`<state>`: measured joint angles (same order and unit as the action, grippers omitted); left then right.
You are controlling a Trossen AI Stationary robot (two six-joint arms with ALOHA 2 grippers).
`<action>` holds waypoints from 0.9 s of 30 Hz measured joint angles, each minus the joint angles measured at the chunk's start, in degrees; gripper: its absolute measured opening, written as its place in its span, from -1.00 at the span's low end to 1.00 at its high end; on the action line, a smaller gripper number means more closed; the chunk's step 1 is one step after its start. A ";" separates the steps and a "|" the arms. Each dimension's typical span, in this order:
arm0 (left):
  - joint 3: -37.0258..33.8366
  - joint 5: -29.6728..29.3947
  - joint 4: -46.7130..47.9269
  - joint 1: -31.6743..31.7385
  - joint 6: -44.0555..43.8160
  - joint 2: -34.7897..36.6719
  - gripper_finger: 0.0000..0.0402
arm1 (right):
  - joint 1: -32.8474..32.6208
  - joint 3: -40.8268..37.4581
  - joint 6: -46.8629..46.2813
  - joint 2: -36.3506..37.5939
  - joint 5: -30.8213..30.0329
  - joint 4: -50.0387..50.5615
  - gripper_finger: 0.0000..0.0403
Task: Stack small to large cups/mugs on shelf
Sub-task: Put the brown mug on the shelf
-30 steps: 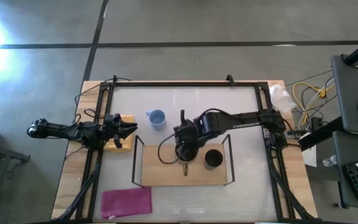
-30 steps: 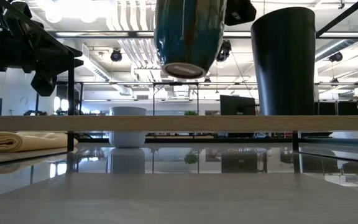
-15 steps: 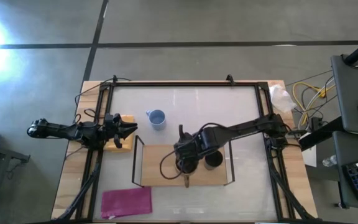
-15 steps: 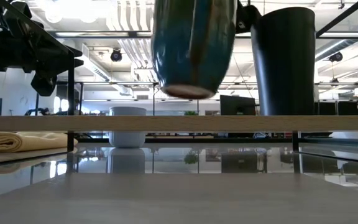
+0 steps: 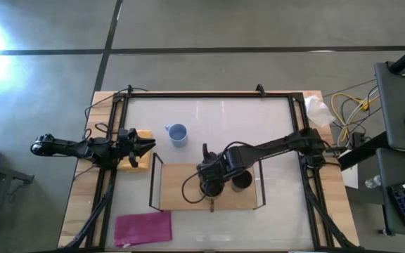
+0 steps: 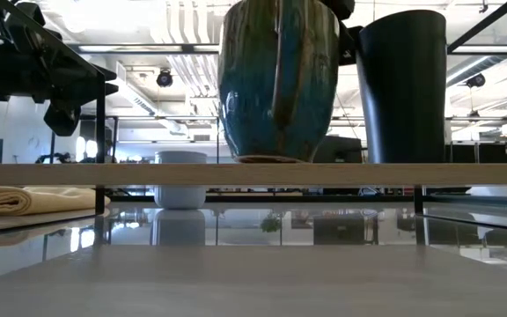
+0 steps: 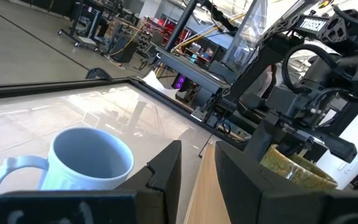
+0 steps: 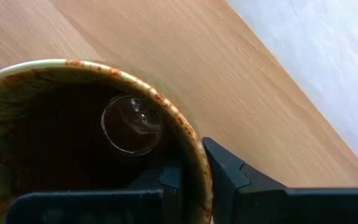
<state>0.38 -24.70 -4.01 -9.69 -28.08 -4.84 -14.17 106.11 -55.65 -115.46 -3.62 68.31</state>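
Observation:
The brown mug [image 6: 278, 84], teal-glazed outside and dark inside, stands upright with its base on the light-wood shelf [image 5: 174, 190], left of the black mug [image 5: 242, 181], which also stands on the board. My right gripper [image 5: 211, 184] is over the shelf's middle, shut on the brown mug. The light blue mug [image 5: 178, 133] stands on the table beyond the shelf. My left gripper [image 5: 143, 146] is open and empty at the table's left, over a yellow cloth, pointing toward the blue mug [image 7: 86, 162]. My right gripper holds the brown mug by its rim [image 8: 194, 163], one finger inside the mug and one finger [image 8: 229, 174] outside the wall. The fingers come from above, pointing down. The mug is upright, its base [image 6: 275, 159] on the shelf board.
A pink cloth [image 5: 143, 227] lies at the table's near left. A folded yellow cloth [image 6: 25, 200] lies under my left gripper. Black wire uprights [image 5: 153, 181] stand at both ends of the shelf. Bare board lies left of the brown mug.
My right gripper has gone toward the table's near edge and down with the brown mug. The mug, hanging clear of the board a second ago, now stands with its base on the shelf beside the black mug.

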 joint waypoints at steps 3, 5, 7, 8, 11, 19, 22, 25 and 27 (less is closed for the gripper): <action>0.00 0.00 0.00 0.02 0.00 0.00 -0.58 | 0.62 -0.12 0.12 0.00 -0.14 0.05 -0.82; 0.00 0.01 0.00 0.00 0.00 0.00 -0.58 | 1.05 -0.18 0.16 0.00 -0.52 0.07 -0.82; 0.00 0.00 0.01 0.01 0.00 0.00 -0.58 | 1.48 -0.17 0.49 0.00 -0.55 0.03 -0.82; 0.00 0.02 0.02 0.00 0.00 0.00 -0.58 | 1.64 -0.08 0.64 0.00 -0.62 0.07 -0.82; 0.00 0.01 0.01 0.01 0.00 0.00 -0.58 | 2.10 0.04 1.53 0.00 -1.02 0.07 -0.82; 0.00 -0.01 0.02 0.00 -0.02 0.00 -0.58 | 2.21 -0.42 2.76 0.02 0.84 2.33 -0.82; 0.00 0.02 0.02 0.02 0.00 0.00 -0.58 | 2.19 -0.42 2.75 0.02 1.03 2.01 -0.82; 0.00 0.02 0.02 0.02 0.00 0.00 -0.58 | 2.20 -0.42 2.74 0.02 1.03 1.16 -0.82; 0.00 0.00 0.00 0.00 0.00 -0.02 -0.58 | 2.18 -0.42 2.74 0.02 1.03 1.12 -0.82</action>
<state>0.38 -24.71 -4.01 -9.69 -28.08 -4.86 -11.99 105.69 -52.90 -115.44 -2.59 69.43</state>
